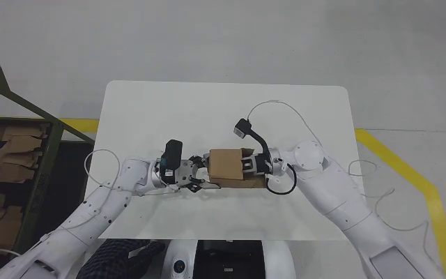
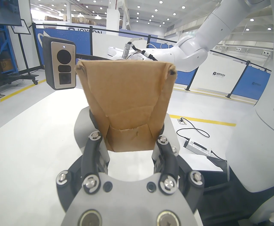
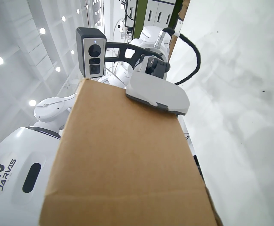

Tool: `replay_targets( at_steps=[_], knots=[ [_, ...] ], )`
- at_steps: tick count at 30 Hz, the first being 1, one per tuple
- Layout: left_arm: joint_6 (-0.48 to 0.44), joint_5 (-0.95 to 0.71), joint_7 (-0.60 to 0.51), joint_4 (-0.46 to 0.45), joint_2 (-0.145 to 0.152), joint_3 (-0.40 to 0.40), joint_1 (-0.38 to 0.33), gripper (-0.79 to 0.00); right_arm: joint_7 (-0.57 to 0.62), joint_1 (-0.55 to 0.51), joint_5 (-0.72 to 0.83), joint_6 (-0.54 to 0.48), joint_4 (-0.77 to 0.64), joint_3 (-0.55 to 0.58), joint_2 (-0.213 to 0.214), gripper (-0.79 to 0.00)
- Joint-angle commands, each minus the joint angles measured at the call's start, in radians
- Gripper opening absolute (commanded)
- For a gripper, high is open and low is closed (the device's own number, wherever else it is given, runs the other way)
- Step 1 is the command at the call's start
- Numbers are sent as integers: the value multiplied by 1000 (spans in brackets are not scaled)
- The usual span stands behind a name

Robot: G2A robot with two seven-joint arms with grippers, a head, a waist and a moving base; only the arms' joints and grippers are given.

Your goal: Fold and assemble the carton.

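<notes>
Cardboard carton (image 1: 224, 164) clasped by left pincer (image 2: 126, 122), right pincer (image 1: 249, 166) partly hidden behind it, grip unclear

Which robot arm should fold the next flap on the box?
Probably right. The left gripper faces the carton squarely at its flap end, a finger on each side. The right gripper sits at the opposite end, likely working the flaps there.

A white table (image 1: 139, 111) stands on a pale grey floor (image 1: 223, 35). Yellow floor tape (image 1: 390, 157) runs off at three o'clock, and a dark green rack (image 1: 31, 102) holding cardboard (image 1: 17, 146) stands at nine. Blue barrier panels (image 2: 254, 83) line the hall beneath rows of round ceiling lights (image 2: 156, 10). A power adapter (image 2: 197, 146) lies on the floor.
</notes>
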Motion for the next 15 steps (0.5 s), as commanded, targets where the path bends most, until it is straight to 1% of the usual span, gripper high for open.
replay_targets(
  at_steps=[1, 15],
  knots=[
    [0, 1, 3, 0, 1, -2, 1, -320, -1, -11, -11, 7, -11, 19, 7, -785],
    [0, 5, 31, 11, 7, -18, 12, -332, -8, -137, -72, 53, -145, 183, 63, -785]
  ],
)
